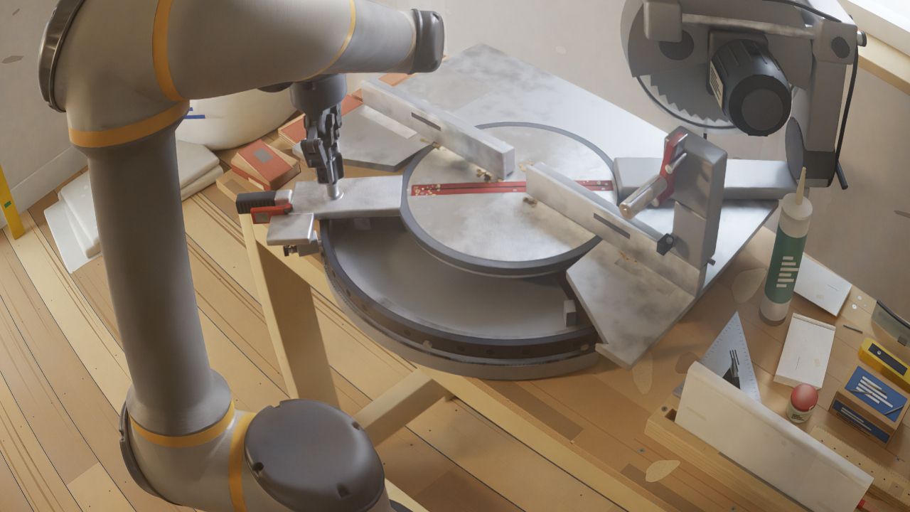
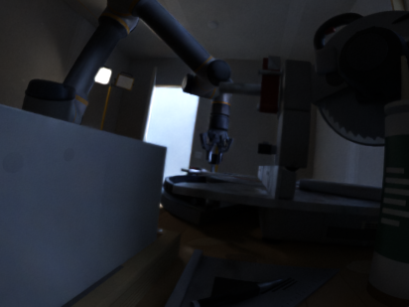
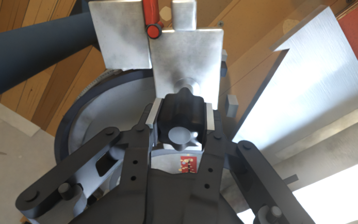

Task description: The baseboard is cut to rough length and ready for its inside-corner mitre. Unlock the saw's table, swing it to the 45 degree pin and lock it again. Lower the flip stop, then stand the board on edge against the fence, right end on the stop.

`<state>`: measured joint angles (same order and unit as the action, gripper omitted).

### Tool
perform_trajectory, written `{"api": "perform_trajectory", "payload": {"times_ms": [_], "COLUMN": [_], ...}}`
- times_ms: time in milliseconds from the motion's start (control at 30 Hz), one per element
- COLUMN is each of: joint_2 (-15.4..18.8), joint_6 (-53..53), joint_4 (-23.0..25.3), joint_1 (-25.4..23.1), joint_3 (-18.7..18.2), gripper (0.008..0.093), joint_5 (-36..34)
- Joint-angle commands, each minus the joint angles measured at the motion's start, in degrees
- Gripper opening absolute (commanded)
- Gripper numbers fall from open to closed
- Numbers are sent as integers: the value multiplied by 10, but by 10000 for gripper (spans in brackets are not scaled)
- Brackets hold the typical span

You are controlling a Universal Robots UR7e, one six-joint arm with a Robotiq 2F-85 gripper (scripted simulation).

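Observation:
On the workbench stands the mitre saw, its round table (image 1: 503,197) swung so that the handle arm (image 1: 347,196) points left. On that arm sits a black lobed lock knob (image 3: 182,120), and my gripper (image 1: 331,181) is closed around it from above. A red lever (image 1: 270,210) sticks out at the arm's tip. The two fence halves (image 1: 439,127) (image 1: 598,216) cross the table, and the flip stop (image 1: 662,175), with its red plate, is raised at the right fence end. The white baseboard (image 1: 770,439) stands on edge in a wooden rack at the bench's near right.
Behind the table the saw head and blade (image 1: 738,64) are raised at upper right. A caulk tube (image 1: 786,255), a set square (image 1: 732,356), boxes and paper lie right of the saw. Red tiles (image 1: 264,159) lie on the bench's left end, and white slabs lie on the floor at left.

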<state>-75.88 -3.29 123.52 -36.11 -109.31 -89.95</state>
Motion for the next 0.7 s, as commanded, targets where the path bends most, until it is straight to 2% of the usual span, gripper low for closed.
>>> {"api": "perform_trajectory", "payload": {"times_ms": [0,667], "joint_2": [-1,-1], "joint_6": [18,390], "joint_4": [-1,-1], "joint_1": [0,0], "joint_3": [0,0], "gripper": [80,80], "joint_5": [-1,-1]}}
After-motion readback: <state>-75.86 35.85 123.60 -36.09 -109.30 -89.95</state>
